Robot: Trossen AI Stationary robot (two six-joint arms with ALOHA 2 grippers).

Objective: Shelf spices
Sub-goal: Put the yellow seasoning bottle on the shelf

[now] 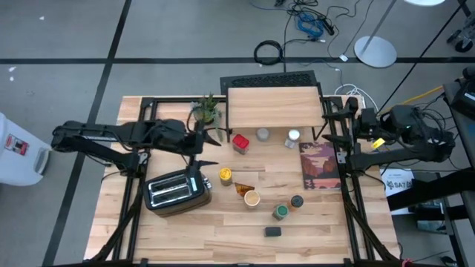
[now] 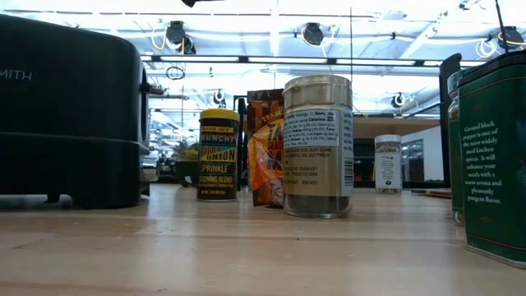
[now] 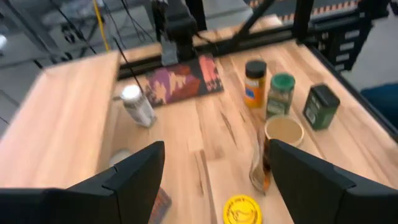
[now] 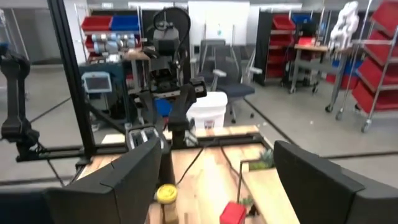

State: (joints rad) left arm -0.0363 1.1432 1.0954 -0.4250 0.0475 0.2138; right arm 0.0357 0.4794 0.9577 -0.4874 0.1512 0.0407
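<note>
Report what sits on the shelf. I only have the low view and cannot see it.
Observer: The shelf top is bare; nothing stands on it.
Operator: Place the left gripper for me.
Observer: The left gripper is open, between the plant and the toaster, holding nothing.
Operator: Now the right one.
Observer: The right gripper is open and empty, beside the shelf's right end.
</note>
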